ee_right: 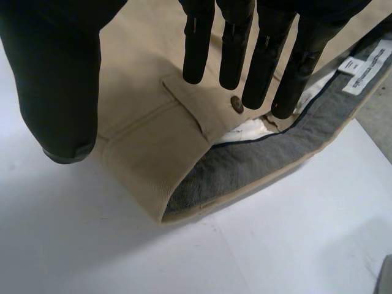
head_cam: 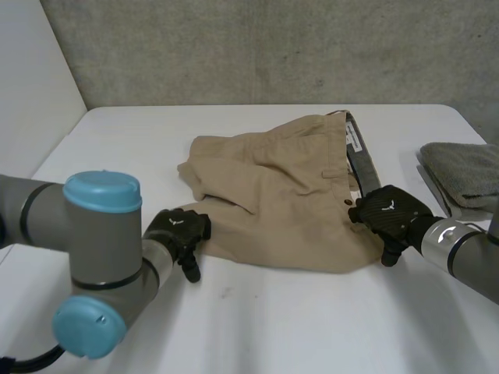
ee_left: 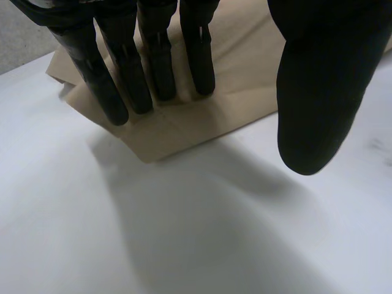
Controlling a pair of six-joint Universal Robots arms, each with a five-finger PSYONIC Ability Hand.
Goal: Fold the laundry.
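Khaki trousers (head_cam: 281,195) lie crumpled in the middle of the white table (head_cam: 257,327), waistband to the right with its grey lining (ee_right: 245,165) turned out. My left hand (head_cam: 181,230) hovers at the cloth's near left corner (ee_left: 171,131). Its fingers (ee_left: 122,79) are straight over that corner and its thumb (ee_left: 318,92) stands apart above bare table, holding nothing. My right hand (head_cam: 390,214) is at the near right corner by the waistband. Its fingers (ee_right: 233,43) stretch straight over the button (ee_right: 236,105), thumb (ee_right: 55,79) spread wide, nothing gripped.
A folded grey towel (head_cam: 466,173) lies at the table's right edge, just behind my right arm. White labels (ee_right: 367,67) show inside the waistband. A concrete wall (head_cam: 273,47) runs behind the table's far edge.
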